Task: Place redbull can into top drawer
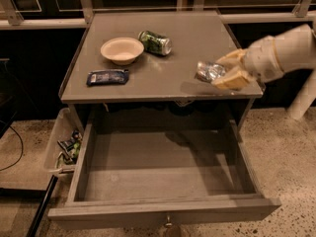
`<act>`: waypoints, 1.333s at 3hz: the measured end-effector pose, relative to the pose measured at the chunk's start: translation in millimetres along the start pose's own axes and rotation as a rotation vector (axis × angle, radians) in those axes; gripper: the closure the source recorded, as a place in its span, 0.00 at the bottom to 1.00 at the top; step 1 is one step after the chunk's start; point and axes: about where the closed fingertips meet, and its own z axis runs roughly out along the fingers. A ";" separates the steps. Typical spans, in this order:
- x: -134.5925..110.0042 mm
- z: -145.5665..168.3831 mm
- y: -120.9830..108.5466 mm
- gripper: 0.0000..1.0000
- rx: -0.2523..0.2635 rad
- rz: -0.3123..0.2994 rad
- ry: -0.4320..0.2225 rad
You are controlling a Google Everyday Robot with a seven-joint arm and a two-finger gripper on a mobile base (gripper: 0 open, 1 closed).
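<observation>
The redbull can (pixel 209 71), a small shiny silver crinkly can, is held between the cream fingers of my gripper (pixel 223 69), lifted a little above the right front part of the grey tabletop (pixel 163 78). The arm comes in from the right edge of the view. The top drawer (pixel 163 174) stands pulled wide open below the tabletop, with its flat grey bottom bare and a small knob at the front centre. The can is above the table's right front corner, back from the open drawer.
A cream bowl (pixel 122 50), a green can (pixel 155 42) lying on its side and a flat dark blue snack packet (pixel 107 76) sit on the tabletop's left and middle. A clear plastic bin with wrappers (pixel 64 144) hangs left of the drawer. Speckled floor surrounds the cabinet.
</observation>
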 end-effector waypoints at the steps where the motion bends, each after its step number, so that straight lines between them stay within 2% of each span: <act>1: 6.9 -16.2 46.5 1.00 0.060 -0.060 -0.035; 2: 38.8 -14.7 97.7 1.00 0.088 -0.037 -0.009; 3: 72.3 7.3 141.7 1.00 0.052 0.020 0.019; 4: 76.5 13.0 150.7 1.00 0.035 0.029 0.023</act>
